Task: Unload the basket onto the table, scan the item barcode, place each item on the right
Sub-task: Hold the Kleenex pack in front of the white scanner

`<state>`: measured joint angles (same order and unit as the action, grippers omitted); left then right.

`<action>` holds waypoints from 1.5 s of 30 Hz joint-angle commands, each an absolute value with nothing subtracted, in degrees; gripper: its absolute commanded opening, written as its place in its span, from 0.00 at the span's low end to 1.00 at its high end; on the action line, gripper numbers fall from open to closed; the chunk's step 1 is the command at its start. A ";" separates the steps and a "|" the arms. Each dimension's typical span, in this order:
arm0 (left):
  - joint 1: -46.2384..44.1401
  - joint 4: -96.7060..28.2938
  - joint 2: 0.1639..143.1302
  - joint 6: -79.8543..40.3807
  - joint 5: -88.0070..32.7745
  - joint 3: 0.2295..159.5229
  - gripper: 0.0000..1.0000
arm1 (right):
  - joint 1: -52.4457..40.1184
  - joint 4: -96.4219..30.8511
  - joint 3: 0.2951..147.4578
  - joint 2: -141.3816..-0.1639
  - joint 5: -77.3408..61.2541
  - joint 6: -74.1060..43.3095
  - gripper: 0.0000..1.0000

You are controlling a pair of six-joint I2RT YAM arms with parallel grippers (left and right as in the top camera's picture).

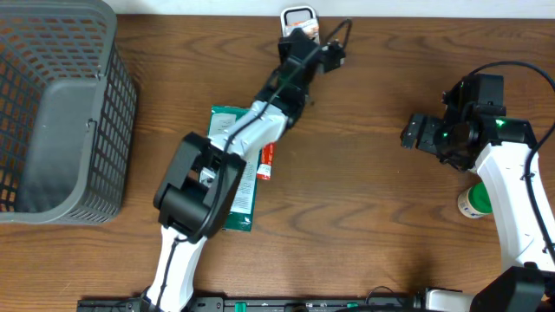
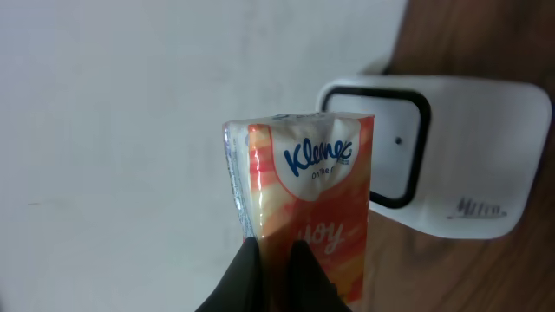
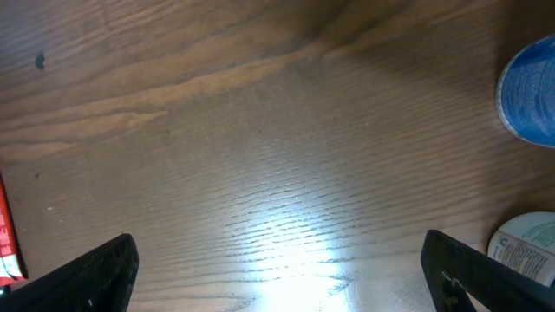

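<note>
My left gripper [image 2: 276, 249] is shut on the item, an orange and white Kleenex tissue pack [image 2: 308, 186], gripping its lower end. The pack stands upright in front of the white barcode scanner [image 2: 460, 165], overlapping the left edge of the scanner's dark-framed window. No barcode shows on the pack's visible face. From overhead, the left gripper [image 1: 305, 41] is stretched to the far edge of the table, right under the scanner [image 1: 297, 15]. My right gripper [image 1: 416, 134] hovers open over bare wood at the right, its fingers [image 3: 87, 276] wide apart with nothing between them.
A grey mesh basket [image 1: 56, 113] stands at the far left. A green packet [image 1: 234, 169] and a red tube [image 1: 266, 163] lie under the left arm. A white and green bottle [image 1: 473, 201] stands by the right arm, and a blue lid [image 3: 531, 91] shows beside it.
</note>
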<state>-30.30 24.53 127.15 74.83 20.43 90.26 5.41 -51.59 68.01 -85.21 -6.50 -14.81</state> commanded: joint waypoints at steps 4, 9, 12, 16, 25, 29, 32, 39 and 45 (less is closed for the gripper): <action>-27.40 25.87 129.08 74.76 10.02 91.09 0.07 | 5.58 -51.66 67.92 -84.75 -6.04 -14.28 0.99; -26.89 31.18 130.23 74.74 9.52 91.13 0.07 | 5.58 -51.64 67.92 -84.75 -6.04 -14.31 0.99; -26.41 32.82 132.09 74.74 9.43 93.14 0.07 | 5.58 -51.66 67.92 -84.75 -6.04 -14.31 0.99; -26.11 32.25 135.83 74.74 9.47 98.21 0.07 | 5.58 -51.66 67.92 -84.75 -6.04 -14.28 0.99; -25.78 29.45 138.56 74.74 9.41 103.92 0.07 | 5.58 -51.64 67.92 -84.75 -6.04 -14.28 0.99; -25.10 26.85 138.89 74.48 9.41 103.92 0.08 | 5.58 -51.66 67.92 -84.75 -6.04 -14.28 0.99; -24.73 26.79 139.13 71.68 9.43 103.92 0.07 | 5.58 -51.66 67.92 -84.75 -6.04 -14.31 0.99; -24.60 26.44 139.31 70.22 9.41 103.92 0.07 | 5.58 -51.64 67.92 -84.75 -6.04 -14.31 0.99; -24.49 26.44 139.31 70.19 9.41 103.92 0.07 | 5.58 -51.66 67.92 -84.75 -6.04 -14.31 0.99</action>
